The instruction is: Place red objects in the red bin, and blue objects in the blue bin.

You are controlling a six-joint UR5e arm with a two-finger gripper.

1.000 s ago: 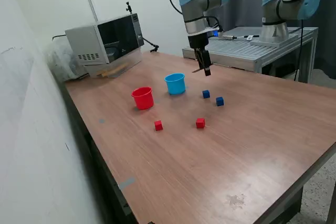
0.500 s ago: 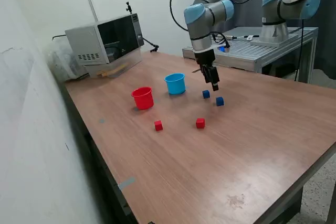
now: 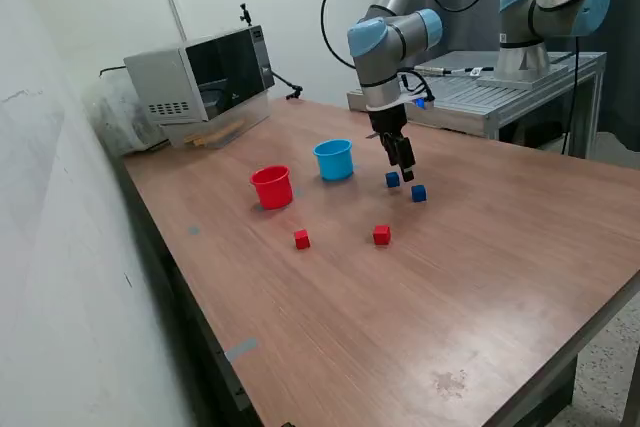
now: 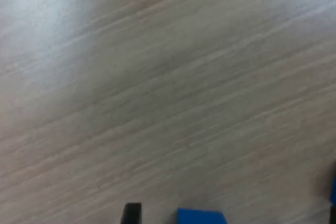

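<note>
My gripper (image 3: 406,173) hangs low over the table, just above and beside the farther of two tiny dark blue cubes (image 3: 393,180); the other blue cube (image 3: 418,193) lies just to the exterior view's right. The jaws look open and hold nothing. In the blurred wrist view one dark fingertip (image 4: 131,212) shows beside a blue cube (image 4: 201,216) at the picture's edge. Two tiny red cubes (image 3: 301,239) (image 3: 381,235) lie nearer the front. The red cup (image 3: 271,187) and the light blue cup (image 3: 334,159) stand upright side by side behind them.
A grey microwave-like box (image 3: 200,82) stands at the table's back on the exterior view's left. A second arm (image 3: 545,7) stands on a metal bench (image 3: 500,92) behind the table. A wall runs along the exterior view's left.
The gripper has come almost straight down to just over the two blue cubes. Cubes and cups have not moved.
</note>
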